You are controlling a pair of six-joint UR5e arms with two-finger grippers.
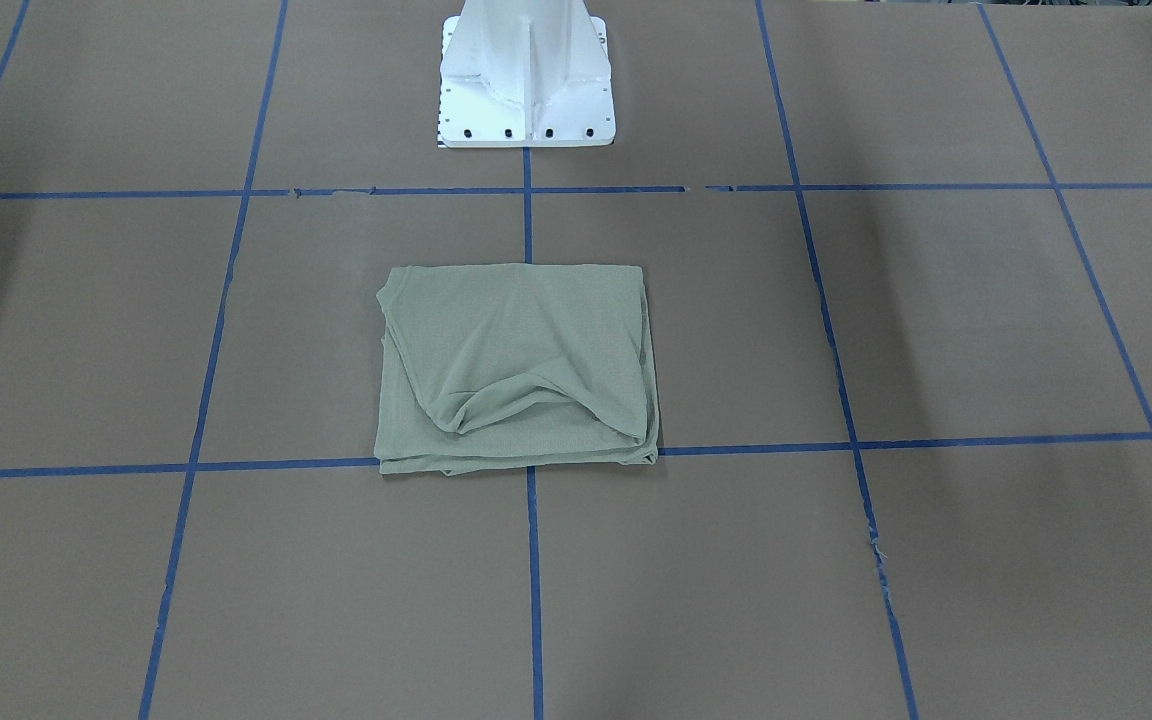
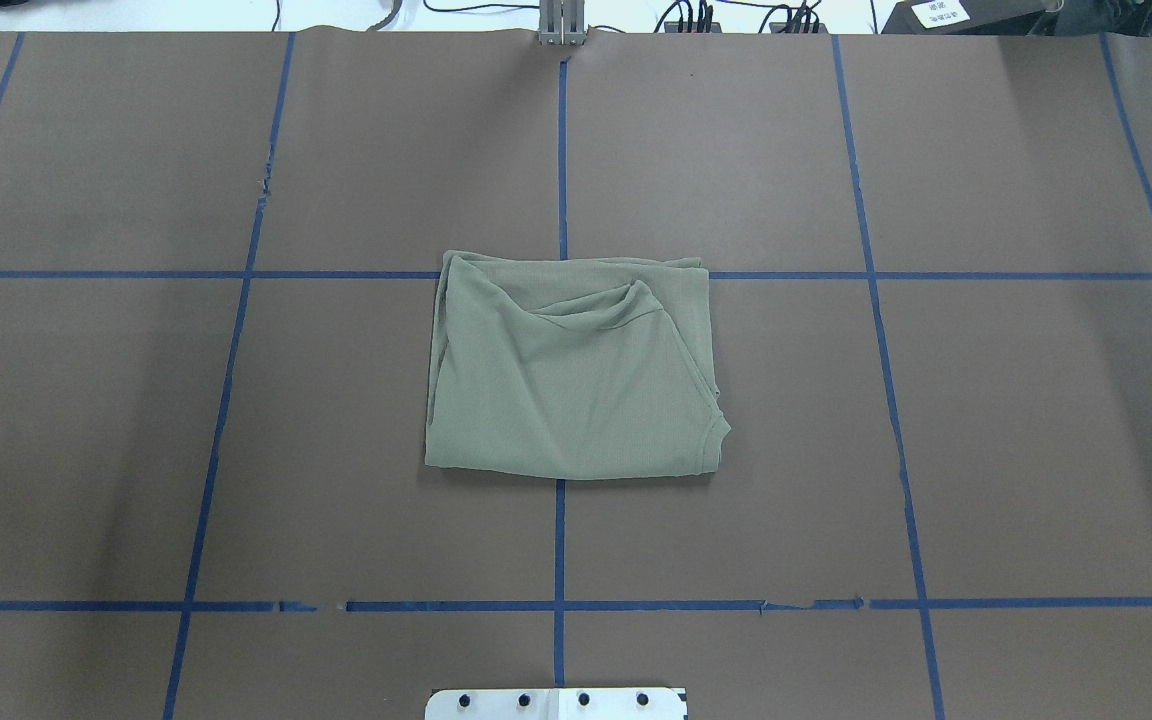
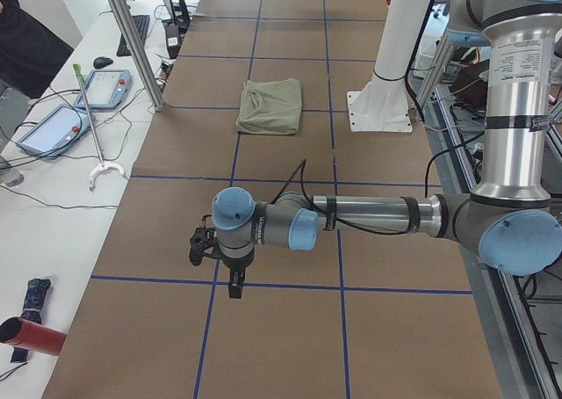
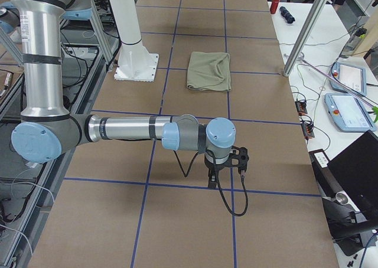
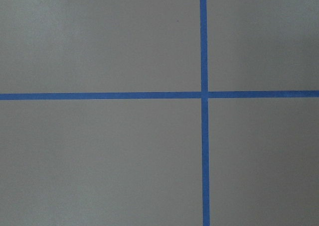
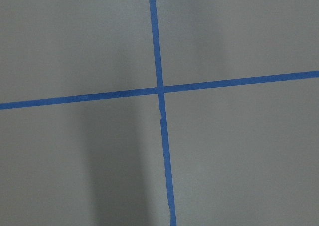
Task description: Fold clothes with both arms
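Note:
The sage-green shirt point(image 1: 516, 370) lies folded into a rough rectangle at the middle of the table, with a loose pucker along one edge; it also shows in the overhead view point(image 2: 566, 380) and in both side views point(image 3: 270, 106) point(image 4: 208, 71). My left gripper point(image 3: 235, 285) hangs over bare table far from the shirt, near the table's left end. My right gripper point(image 4: 212, 178) hangs over bare table near the right end. Neither arm touches the shirt. I cannot tell whether either gripper is open or shut. Both wrist views show only brown table and blue tape.
The white pedestal base point(image 1: 526, 80) stands behind the shirt. Blue tape lines point(image 2: 560, 150) grid the brown table. Side benches hold teach pendants point(image 3: 53, 126) point(image 4: 348, 108), cables and a laptop. A metal post point(image 3: 132, 43) stands at the far edge.

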